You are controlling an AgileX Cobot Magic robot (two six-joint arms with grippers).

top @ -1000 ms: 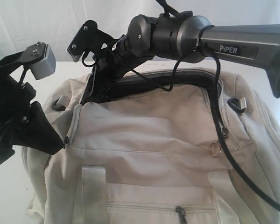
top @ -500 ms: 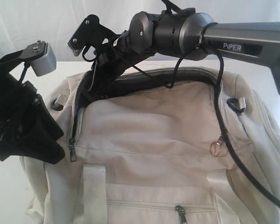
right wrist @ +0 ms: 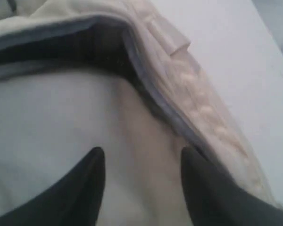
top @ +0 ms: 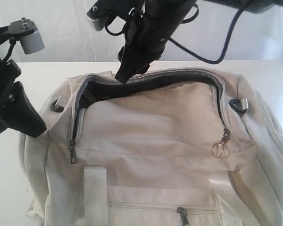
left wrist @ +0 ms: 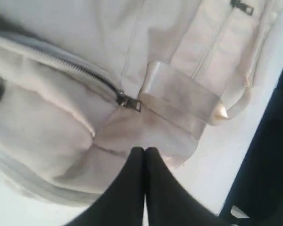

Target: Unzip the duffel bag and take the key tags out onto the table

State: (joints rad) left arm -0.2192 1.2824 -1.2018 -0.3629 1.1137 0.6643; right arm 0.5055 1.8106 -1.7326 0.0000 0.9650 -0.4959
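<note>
Both arms have pulled back from the duffel bag [top: 155, 136] since a second ago. The right arm has swung upward, so the forearm lettered "PiPER" has left the top of the frame. The left arm has drawn away to the left edge, off the zipper.

The cream-beige bag fills the centre and bottom of the exterior view. It rests on the white table [top: 47, 70], which shows as a band behind it and at lower left. The main zipper lies open in a curve across the top, baring dark grey lining [top: 146, 84]; the contents cannot be made out. A dark zipper pull [top: 73, 153] hangs at the left end of the track. A second pull [top: 225, 136], carrying a small metal ring [top: 218, 149], hangs at the right end. A pale webbing handle [top: 94, 193] runs down the front at lower left, and a pocket zipper pull [top: 181, 214] sits at bottom centre. A black strap ring [top: 237, 103] sits at the bag's right shoulder.

At upper centre the right gripper [top: 124, 75] points down, its tip just above the back edge of the opening. The right wrist view shows its jaws spread, with only bag fabric beyond them. At the left edge, below a grey camera box [top: 30, 40], the left gripper [left wrist: 144, 151] has its jaws pressed together on nothing. It hovers over the bag's end, near the left pull.
</note>
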